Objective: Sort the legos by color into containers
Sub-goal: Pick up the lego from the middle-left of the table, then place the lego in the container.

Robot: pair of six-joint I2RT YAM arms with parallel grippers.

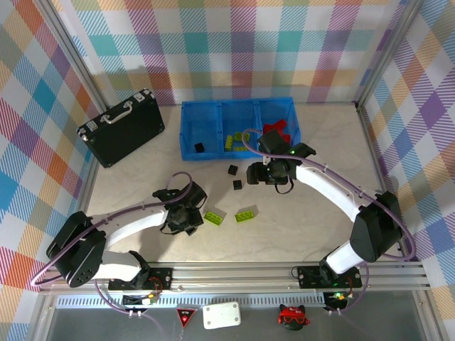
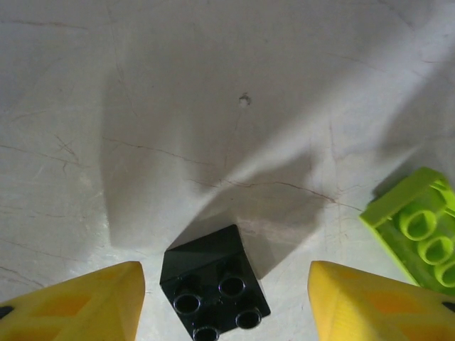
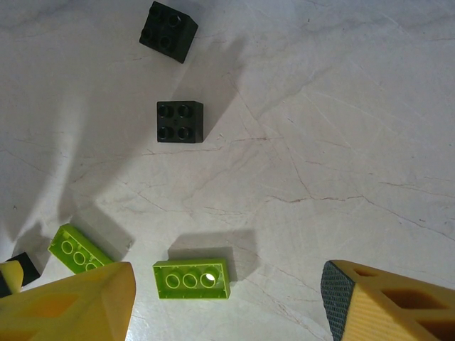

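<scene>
Looking along the left wrist, we see the left gripper (image 2: 224,273) with yellow fingers spread either side of a glossy black four-stud brick (image 2: 213,284) on the table, touching neither finger. The right gripper (image 3: 227,273) hangs spread above a studded lime-green brick (image 3: 191,278). The blue tray (image 1: 238,104) holds a black cube (image 1: 200,147) left, lime pieces (image 1: 233,140) middle and red pieces (image 1: 276,130) right.

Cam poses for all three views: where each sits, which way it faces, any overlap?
Top external: high behind the bases, looking down on the pale table; white left arm, right arm, blue plastic tray show.
Left wrist: looks down at the table; its yellow fingers flank a black studded brick.
Right wrist: looks down on two black bricks; its yellow fingers at bottom corners.
Shared: the lime-green studded brick at left wrist's right edge is right wrist's leftmost lime one.
</scene>
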